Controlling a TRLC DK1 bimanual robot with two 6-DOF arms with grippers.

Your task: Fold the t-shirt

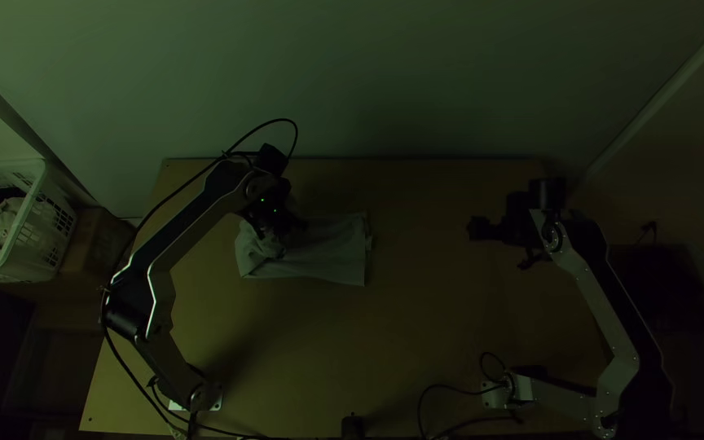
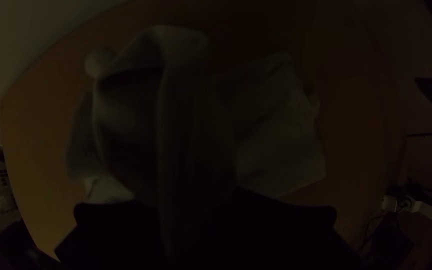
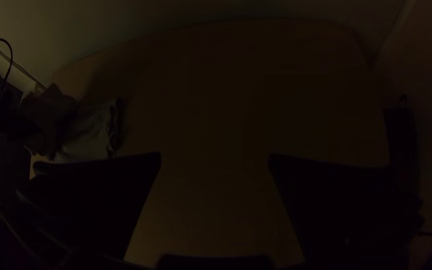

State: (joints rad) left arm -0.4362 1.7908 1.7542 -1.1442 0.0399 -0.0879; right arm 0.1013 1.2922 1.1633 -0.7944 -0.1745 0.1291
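The pale t-shirt (image 1: 332, 257) lies on the light wooden tabletop (image 1: 417, 342), left of the middle and nearer the far edge than the near one, folded into a compact oblong whose long sides run across the table. Its right part is fairly flat, with layered, slightly uneven edges at the end, while its left part is rumpled and lifted beneath the left gripper (image 1: 280, 232). In the left wrist view a raised ridge of cloth runs down between the two flat black fingers of the left gripper (image 2: 196, 212), which are pinching it; beside the ridge the fabric stands up in a loop around a dark hollow, and a flatter part of the shirt spreads out on the wood. Which part of the garment is pinched, I cannot tell. The right gripper (image 1: 480, 229) is over the right side of the tabletop, well apart from the shirt, its fingers spread wide with bare wood visible between them in the right wrist view. Off the table's left side, a white slatted basket (image 1: 26, 244) contains dark and pale cloth, and a brown box (image 1: 95, 243) is just beside it. A black cable (image 1: 173, 194) runs along the left arm, looping above its wrist
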